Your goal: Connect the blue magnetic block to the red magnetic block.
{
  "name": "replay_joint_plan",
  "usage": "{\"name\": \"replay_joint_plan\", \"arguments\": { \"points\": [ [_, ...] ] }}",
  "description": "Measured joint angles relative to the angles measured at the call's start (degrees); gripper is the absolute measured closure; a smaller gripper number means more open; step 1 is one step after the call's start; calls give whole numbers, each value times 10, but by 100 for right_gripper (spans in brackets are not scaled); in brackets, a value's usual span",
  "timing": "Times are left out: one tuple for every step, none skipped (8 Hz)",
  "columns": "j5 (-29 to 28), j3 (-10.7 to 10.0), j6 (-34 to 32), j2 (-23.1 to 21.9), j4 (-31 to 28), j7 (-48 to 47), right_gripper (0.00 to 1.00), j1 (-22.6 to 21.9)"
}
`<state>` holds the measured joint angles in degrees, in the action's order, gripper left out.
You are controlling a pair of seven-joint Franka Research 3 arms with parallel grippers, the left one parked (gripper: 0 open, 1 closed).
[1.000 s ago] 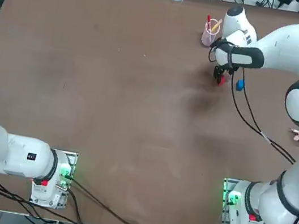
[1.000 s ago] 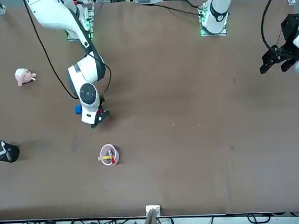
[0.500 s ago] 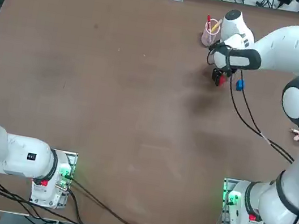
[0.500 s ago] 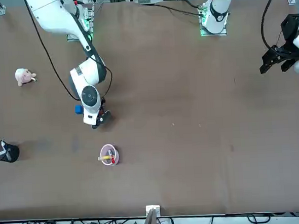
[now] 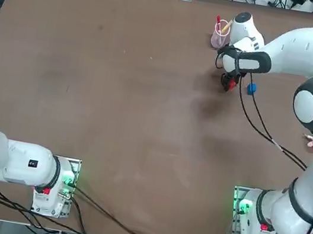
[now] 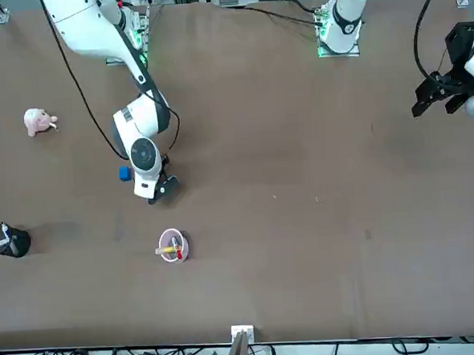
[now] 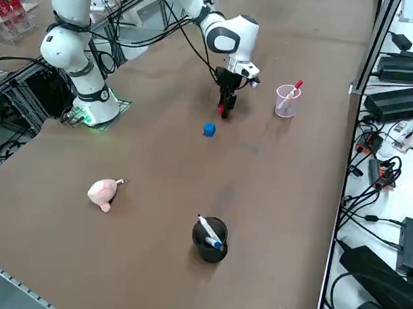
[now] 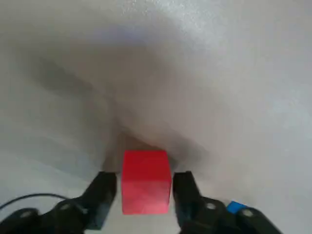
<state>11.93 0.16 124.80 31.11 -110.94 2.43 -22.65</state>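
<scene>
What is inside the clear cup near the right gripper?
The cup holds a red pen and something yellow. Its bottom is only partly covered by them.

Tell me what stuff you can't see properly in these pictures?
- Red magnetic block: in the front view the right arm's wrist covers it completely.
- Right gripper: the jaws flank the red block, but only the wrist view shows that they don't touch it yet.
- Blue magnetic block: in the wrist view only a corner shows, behind a finger.
- Pens in the clear cup: too small to count.
</scene>
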Motion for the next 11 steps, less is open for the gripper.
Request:
{"name": "replay_joint_plan", "arguments": {
  "points": [
    [-1, 0, 0, 0, 0, 0, 43, 0],
    [-4, 0, -1, -1, 1, -2, 51, 0],
    [-6, 0, -1, -1, 1, -7, 51, 0],
    [-7, 0, -3, -1, 3, -26, 52, 0],
    [-17, -1, -17, -2, 11, -61, 52, 0],
    [-37, -3, -56, -5, 33, -105, 52, 1],
    [-58, -5, -109, -10, 66, -164, 52, 1],
    [-72, -8, -146, -17, 94, -236, 52, 2],
    [-90, -10, -160, -28, 108, -316, 52, 4],
    [-114, -12, -165, -39, 110, -395, 52, 11],
    [-131, -13, -166, -45, 110, -472, 52, 21]
  ]
}}
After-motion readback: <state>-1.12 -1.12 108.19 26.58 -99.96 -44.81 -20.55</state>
